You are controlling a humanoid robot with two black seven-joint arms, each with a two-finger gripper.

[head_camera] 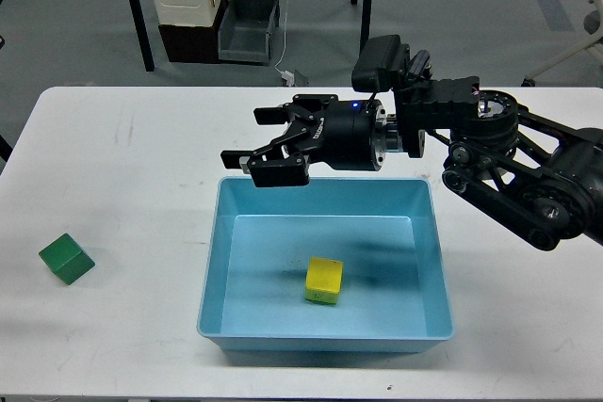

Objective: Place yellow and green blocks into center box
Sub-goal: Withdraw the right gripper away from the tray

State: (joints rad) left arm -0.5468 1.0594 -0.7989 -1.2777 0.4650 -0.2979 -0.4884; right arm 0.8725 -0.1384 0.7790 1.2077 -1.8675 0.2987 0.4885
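Yellow block [324, 280] in tray [429, 233], below open tool [256, 141].

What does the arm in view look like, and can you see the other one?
Only the right arm shows: black, built of chunky rounded joint housings with bolted links. Its right gripper is a black cylindrical body ending in two blocky angular fingers, with a small blue light on top. A black boxy module sits above the wrist. The left arm is out of view.
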